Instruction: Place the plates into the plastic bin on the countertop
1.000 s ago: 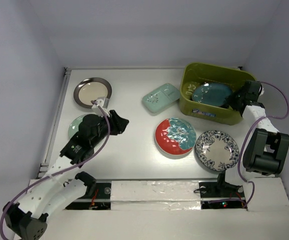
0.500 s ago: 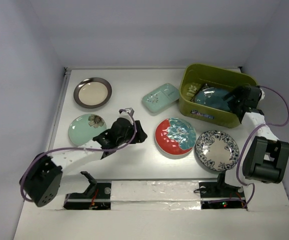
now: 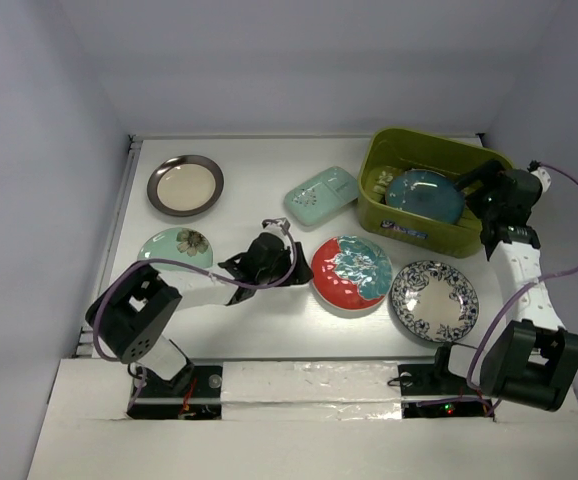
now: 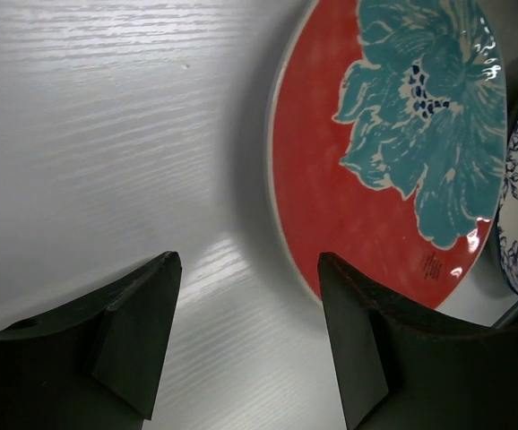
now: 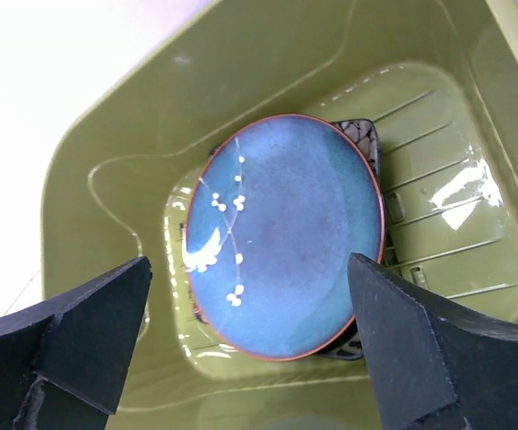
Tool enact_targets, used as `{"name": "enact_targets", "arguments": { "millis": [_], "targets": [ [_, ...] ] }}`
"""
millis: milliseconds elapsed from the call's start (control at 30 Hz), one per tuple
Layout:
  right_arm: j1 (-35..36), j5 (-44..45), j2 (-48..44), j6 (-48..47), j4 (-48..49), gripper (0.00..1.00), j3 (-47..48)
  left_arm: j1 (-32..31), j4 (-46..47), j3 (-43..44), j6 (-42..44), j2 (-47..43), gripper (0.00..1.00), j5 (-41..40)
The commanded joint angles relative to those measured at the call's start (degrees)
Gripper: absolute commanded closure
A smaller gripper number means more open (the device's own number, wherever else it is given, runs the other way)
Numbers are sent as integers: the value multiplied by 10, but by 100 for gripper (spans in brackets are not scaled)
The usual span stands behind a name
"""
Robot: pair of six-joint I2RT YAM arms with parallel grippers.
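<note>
Since the earlier frame, the left arm (image 3: 194, 288) had swung from the mint round plate (image 3: 174, 245) across to the red-and-teal plate (image 3: 351, 273). The right arm (image 3: 521, 265) had let go of the dark teal plate (image 3: 424, 194), which had been tilted in its grip.

Left jaws: standing apart and gripping nothing, low over the table (image 3: 259, 160) just left of the red-and-teal plate (image 4: 331, 206). The plate's rim showed in the gap between them (contact could not be told).

Right jaws: spread wide and empty, above the bin (image 3: 384, 215).

Dark teal plate (image 5: 286, 237): lying inside the bin (image 5: 107, 179), on top of the black square plate (image 5: 359, 134), of which only corners showed.

Five plates remained on the table, outside the bin:
- Red-and-teal plate, at centre.
- Blue-floral plate (image 3: 434, 299), just beside it to the right.
- Mint divided dish (image 3: 322, 196), left of the bin.
- Metal-rimmed cream plate (image 3: 185, 185), at far left.
- Mint round plate, nearer than the cream plate.
</note>
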Motion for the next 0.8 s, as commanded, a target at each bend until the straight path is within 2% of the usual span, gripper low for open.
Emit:
{"name": "enact_targets", "arguments": {
  "millis": [0,67,233,300,433,500,567,600,667,733,767],
  "targets": [
    [-1,-11,-34,-14,8,5,12,-7,55,31,-8,12,40,16],
    [-1,-42,-49,-11,16,16,4,-7,60,45,-11,35,40,19],
    [20,-70,-101,-6,17,20,-12,-12,84,67,-18,89,44,27],
    [34,-88,-113,0,28,25,-28,-12,92,69,-25,115,53,28],
    [73,-115,-140,4,41,34,-59,-12,130,67,-40,141,64,30],
    [90,-120,-154,4,38,48,-65,-12,138,64,-43,148,81,29],
    [117,-121,-165,3,33,56,-71,-12,137,58,-45,140,100,20],
    [126,-125,-177,-1,32,67,-74,-12,137,53,-45,132,100,16],
    [150,-139,-188,-7,25,80,-82,-12,135,37,-43,99,100,2],
    [157,-168,-200,-13,22,80,-91,-7,133,23,-43,66,100,-3],
    [164,-177,-204,-15,22,76,-105,-7,131,6,-43,28,100,-3]
  ]
}}
